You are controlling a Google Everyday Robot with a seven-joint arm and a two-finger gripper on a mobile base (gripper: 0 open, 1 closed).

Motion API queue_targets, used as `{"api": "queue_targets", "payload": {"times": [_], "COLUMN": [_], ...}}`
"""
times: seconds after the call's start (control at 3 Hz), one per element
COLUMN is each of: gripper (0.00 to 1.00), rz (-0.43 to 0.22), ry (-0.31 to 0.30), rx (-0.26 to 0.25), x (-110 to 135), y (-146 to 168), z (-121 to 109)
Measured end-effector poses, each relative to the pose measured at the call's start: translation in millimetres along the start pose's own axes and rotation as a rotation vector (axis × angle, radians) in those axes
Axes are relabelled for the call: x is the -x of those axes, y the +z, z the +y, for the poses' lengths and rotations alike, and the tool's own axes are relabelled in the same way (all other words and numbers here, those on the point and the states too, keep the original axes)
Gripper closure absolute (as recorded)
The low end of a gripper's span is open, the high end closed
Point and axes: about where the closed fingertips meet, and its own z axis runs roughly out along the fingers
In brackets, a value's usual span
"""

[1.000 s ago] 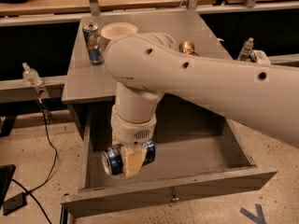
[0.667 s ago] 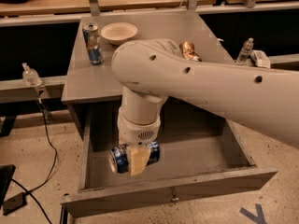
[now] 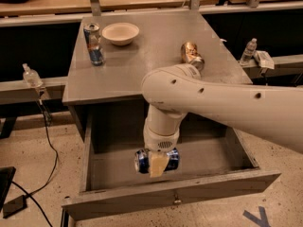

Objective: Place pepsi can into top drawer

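The top drawer [image 3: 170, 195] of the grey cabinet is pulled open toward me, with a small metal knob on its front panel. My gripper [image 3: 157, 163] hangs inside the open drawer, near its front left. It is shut on the pepsi can [image 3: 156, 160], a dark blue can held on its side, above the drawer floor. One cream fingertip [image 3: 157, 165] covers the can's middle.
On the cabinet top [image 3: 156, 46] stand a tall slim blue-silver-red can [image 3: 93, 43] and a white bowl [image 3: 120, 33] at the back left. A gold can [image 3: 191, 55] lies at the right. Clear bottles [image 3: 31, 76] sit on side shelves. A black cable [image 3: 47, 141] runs on the floor at left.
My arm has shifted right and drawn back, uncovering the gold can and more of the cabinet top. The gripper with the can has come down toward the drawer floor.
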Motion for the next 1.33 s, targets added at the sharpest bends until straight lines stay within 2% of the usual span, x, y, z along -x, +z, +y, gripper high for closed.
{"api": "queue_targets", "payload": {"times": [0.33, 0.67, 1.0, 1.33], "gripper": [1.0, 0.75, 0.52, 0.29], "rz": [0.029, 0.052, 0.066, 0.091], "ry": [0.065, 0.134, 0.163, 0.155], "rx": [-0.008, 0.003, -0.001, 0.006], "x": [-26.9, -53.2, -65.7, -74.1], "y": [12.3, 33.1, 39.0, 35.9], "z": [-16.5, -30.4, -34.9, -44.3]}}
